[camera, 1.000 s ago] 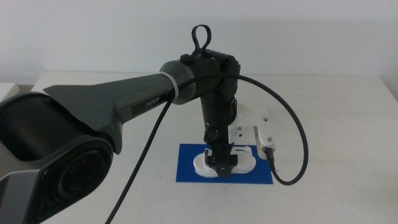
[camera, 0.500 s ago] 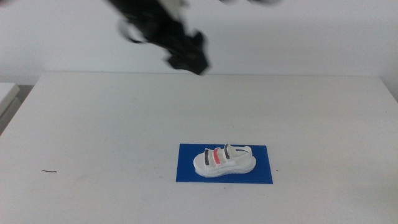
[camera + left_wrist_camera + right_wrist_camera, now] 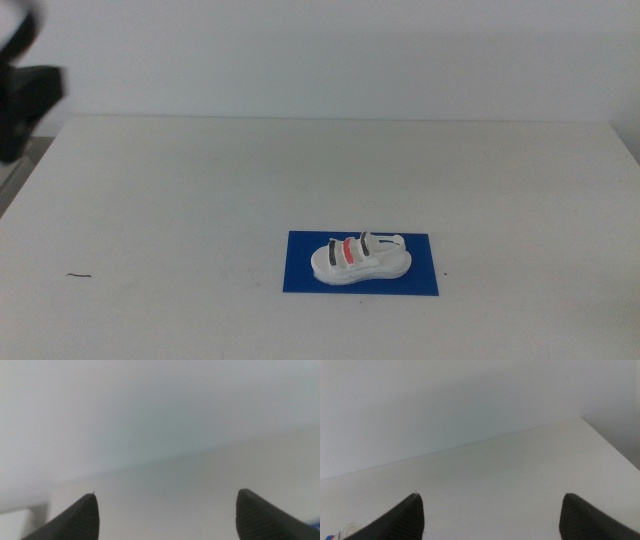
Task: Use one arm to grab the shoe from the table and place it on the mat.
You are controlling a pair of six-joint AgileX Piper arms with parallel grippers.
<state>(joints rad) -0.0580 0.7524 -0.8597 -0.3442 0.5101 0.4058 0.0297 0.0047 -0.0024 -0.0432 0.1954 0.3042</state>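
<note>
1. Your shoe (image 3: 360,260) sits on the mat (image 3: 300,272), lying on its sole with its length along the mat's long side and its three straps facing up, the red one between the two dark ones.
2. The mat lies flat on the table (image 3: 180,200), toward the near side and a little right of the middle; the shoe covers its central part, with blue showing all around it.
3. Your left arm (image 3: 25,95) shows only as a dark, blurred shape at the far left edge of the middle view, well apart from the shoe; it is probably the gripper end, but the blur hides the detail.
4. In the left wrist view, the left gripper (image 3: 165,510) has its jaws spread wide, with nothing between them but bare table.
5. The right gripper (image 3: 490,510) is likewise wide apart and holds nothing, over bare table near a far corner.
</note>
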